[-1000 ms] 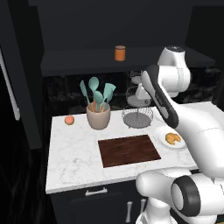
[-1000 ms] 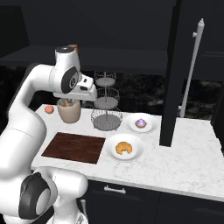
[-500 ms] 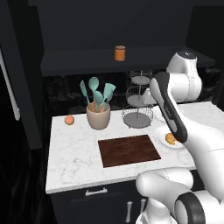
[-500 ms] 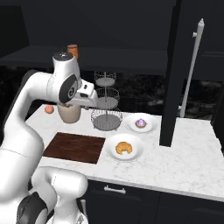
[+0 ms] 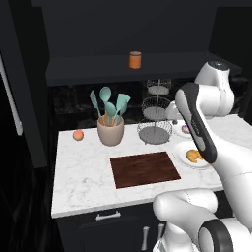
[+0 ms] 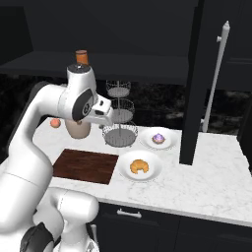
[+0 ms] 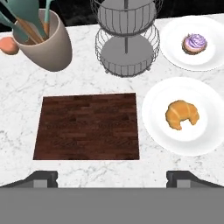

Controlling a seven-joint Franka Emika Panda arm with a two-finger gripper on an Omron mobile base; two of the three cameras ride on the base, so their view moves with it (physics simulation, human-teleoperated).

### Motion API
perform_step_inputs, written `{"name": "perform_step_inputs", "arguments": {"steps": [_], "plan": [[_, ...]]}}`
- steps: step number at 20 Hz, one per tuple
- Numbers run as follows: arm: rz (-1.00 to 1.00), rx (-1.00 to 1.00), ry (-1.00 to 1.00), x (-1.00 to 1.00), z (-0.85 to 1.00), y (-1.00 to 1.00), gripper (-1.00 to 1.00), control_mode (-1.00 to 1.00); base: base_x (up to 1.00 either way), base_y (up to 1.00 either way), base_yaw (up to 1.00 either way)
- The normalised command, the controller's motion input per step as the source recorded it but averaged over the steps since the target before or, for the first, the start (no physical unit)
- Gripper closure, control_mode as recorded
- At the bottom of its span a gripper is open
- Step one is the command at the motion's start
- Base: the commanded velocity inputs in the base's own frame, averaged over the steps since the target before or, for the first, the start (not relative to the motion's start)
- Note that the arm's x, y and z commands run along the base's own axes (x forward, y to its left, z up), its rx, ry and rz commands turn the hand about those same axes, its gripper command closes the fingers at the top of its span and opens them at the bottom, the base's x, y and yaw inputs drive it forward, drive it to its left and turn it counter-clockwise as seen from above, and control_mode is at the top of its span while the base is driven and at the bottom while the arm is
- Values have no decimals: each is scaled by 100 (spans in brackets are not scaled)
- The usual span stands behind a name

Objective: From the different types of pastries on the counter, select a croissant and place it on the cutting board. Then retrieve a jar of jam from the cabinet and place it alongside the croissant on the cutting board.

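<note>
The gripper (image 7: 112, 175) hangs high above the counter (image 7: 87, 170) with its 2 fingertips (image 7: 41, 177) wide apart and nothing between them. The croissant (image 7: 181, 114) lies on a white plate (image 7: 153, 127) just beside the bare cutting board (image 7: 87, 127). The jar (image 5: 135, 59) stands on the cabinet shelf (image 5: 88, 66).

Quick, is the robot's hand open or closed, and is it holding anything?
Gripper: open, fingertips wide apart, holding nothing; it hangs above the counter, and the croissant sits on its plate.
</note>
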Motion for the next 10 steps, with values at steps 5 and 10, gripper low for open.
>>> {"name": "perform_step_inputs", "arguments": {"steps": [5,10], "plan": [[-10,-1,11,-2,0,-5,-100,-100,0,0,0],[-5,0,1,-19,-7,-30,-100,-100,0,0,0]]}}
